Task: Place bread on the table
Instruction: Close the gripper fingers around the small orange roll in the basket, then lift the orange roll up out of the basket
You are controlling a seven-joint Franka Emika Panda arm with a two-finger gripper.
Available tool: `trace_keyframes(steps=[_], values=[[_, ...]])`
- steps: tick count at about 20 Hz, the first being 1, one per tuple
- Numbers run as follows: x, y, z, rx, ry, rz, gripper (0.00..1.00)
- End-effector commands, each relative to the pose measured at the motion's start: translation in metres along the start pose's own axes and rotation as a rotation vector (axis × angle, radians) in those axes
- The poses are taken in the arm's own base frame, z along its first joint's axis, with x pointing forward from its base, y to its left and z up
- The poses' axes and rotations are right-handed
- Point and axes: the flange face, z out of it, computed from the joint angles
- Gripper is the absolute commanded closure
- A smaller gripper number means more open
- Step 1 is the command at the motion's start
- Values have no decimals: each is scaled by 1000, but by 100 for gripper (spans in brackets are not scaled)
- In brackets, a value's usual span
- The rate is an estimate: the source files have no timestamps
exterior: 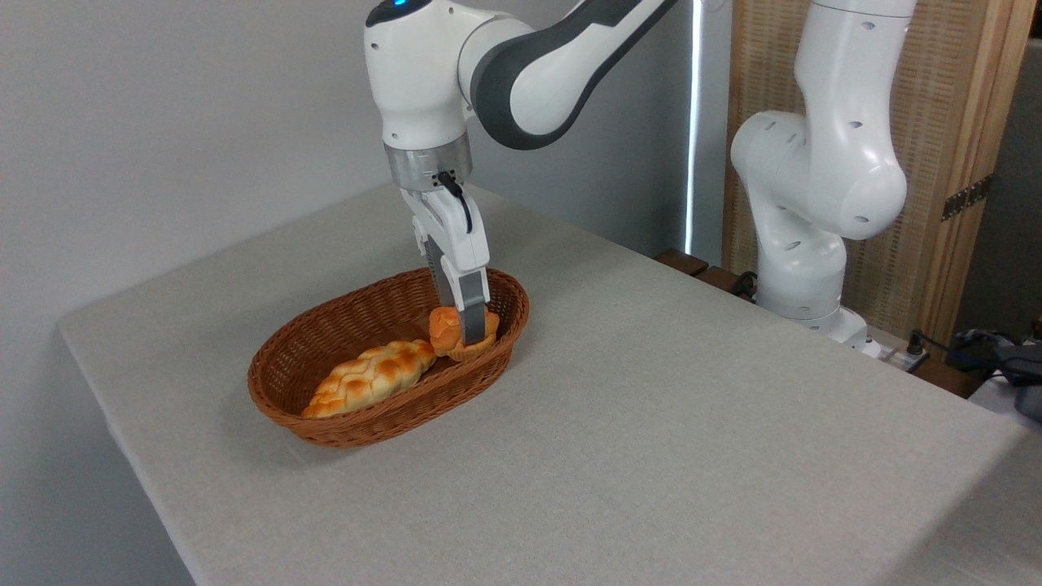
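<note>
The bread (449,330), a small lumpy bun, sits at the wicker basket's (326,423) 2 o'clock end beside a braided loaf (370,377). Your gripper (467,330) straddles it, jaws still open and just starting to close, though one finger hides part of it. It probably handles light and squashy, so grip its widest middle gently.

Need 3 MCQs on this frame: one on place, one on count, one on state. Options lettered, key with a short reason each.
1. Where is the round bun?
A. on the table top
B. inside the wicker basket, at its right end
C. lifted clear above the basket

2. How many pieces of bread are in view?
A. one
B. two
C. four

3. How do the jaws of the gripper stand?
A. spread wide, high above the basket
B. down in the basket, set on either side of the bun
C. closed on the braided loaf

Key:
1 B, the bun sits below the rim beside the loaf.
2 B, only the bun and the braided loaf show.
3 B, one grey finger crosses the bun's front, while the loaf lies untouched.
</note>
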Motion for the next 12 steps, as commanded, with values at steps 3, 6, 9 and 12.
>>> trace_keyframes(steps=[3,6,9,12], values=[[-2,3,0,5,24,14,54],[-2,2,-6,7,26,12,54],[3,0,-20,-8,17,1,54],[6,-12,-47,-35,-1,-13,54]])
